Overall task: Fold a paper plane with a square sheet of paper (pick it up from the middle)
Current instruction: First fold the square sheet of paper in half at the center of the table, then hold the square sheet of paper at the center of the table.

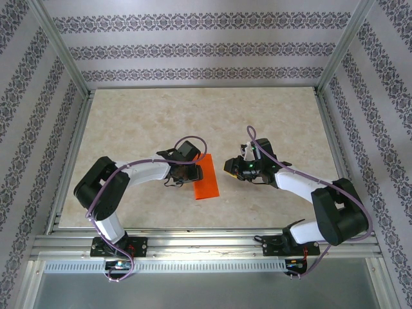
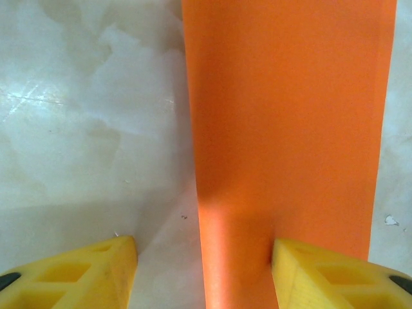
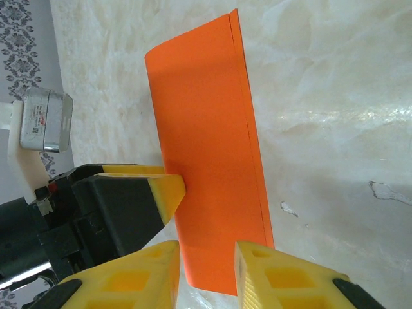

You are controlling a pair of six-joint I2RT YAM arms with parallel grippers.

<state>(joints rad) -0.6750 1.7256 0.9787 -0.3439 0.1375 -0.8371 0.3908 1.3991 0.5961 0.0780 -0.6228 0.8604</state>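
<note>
Orange sheet (image 1: 207, 181) lies flat mid-worktop (image 1: 154, 116), folded into a narrow rectangle, with doubled layers showing along one long edge. Left gripper (image 2: 203, 261): jaws open, straddling a long edge, one finger (image 2: 322, 270) over the paper. Right gripper (image 3: 207, 273): jaws apart, sheet not in the gap, no grip. Left wrist view crops both ends of the sheet. Can't tell if the finger touches it.

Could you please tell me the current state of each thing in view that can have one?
Paper: folded double into a strip, lying flat on the table.
Left gripper: open, straddling the paper's long edge.
Right gripper: open with a narrow gap, gripping nothing.
</note>
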